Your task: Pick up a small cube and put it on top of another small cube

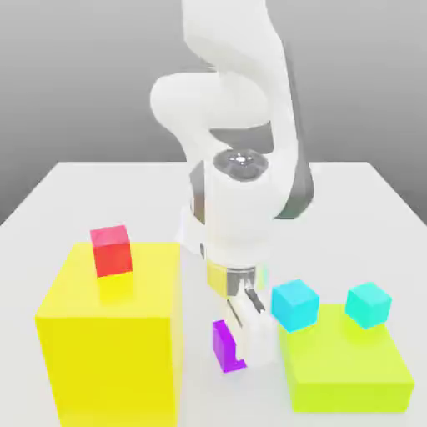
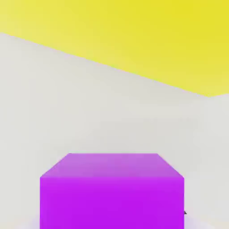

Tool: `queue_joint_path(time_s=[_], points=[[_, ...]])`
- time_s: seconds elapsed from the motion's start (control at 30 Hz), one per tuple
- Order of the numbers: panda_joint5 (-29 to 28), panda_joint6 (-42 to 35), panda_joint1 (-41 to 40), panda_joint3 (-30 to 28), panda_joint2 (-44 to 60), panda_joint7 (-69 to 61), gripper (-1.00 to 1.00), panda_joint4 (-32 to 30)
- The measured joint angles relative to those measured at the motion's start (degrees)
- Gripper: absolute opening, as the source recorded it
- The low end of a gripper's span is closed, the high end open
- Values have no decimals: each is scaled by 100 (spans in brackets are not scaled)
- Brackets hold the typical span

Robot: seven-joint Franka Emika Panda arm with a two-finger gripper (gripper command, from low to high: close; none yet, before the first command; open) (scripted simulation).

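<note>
As we look through the exterior view, the smooth white arm (image 1: 242, 200) reaches down, and its tool (image 1: 241, 352) is pinching the small glossy purple cube (image 1: 223, 346), low between two blocks. We see a small red cube (image 1: 112, 253) on the tall, flat-sided yellow block (image 1: 117, 359) at the exterior view's left; two glossy cyan cubes (image 1: 295, 305) (image 1: 369, 305) sit apart on the low yellow-green block (image 1: 346, 367) at the exterior view's right. Beneath lies a plain, pale table (image 1: 108, 196), with a grey gradient backdrop (image 1: 83, 75) beyond.

In the hand view, we get what the first hides: the purple cube's broad, flat face and its paler neighbouring face, crisp-edged, with a large matte yellow surface (image 2: 147, 36) apart from it over the pale ground.
</note>
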Motion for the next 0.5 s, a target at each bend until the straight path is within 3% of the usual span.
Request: queue_joint_path(time_s=[0.23,0.5], points=[[592,-631,20,310,-498,-1659,-100,83],[1087,-1392,669,543,-954,-4168,-100,399]])
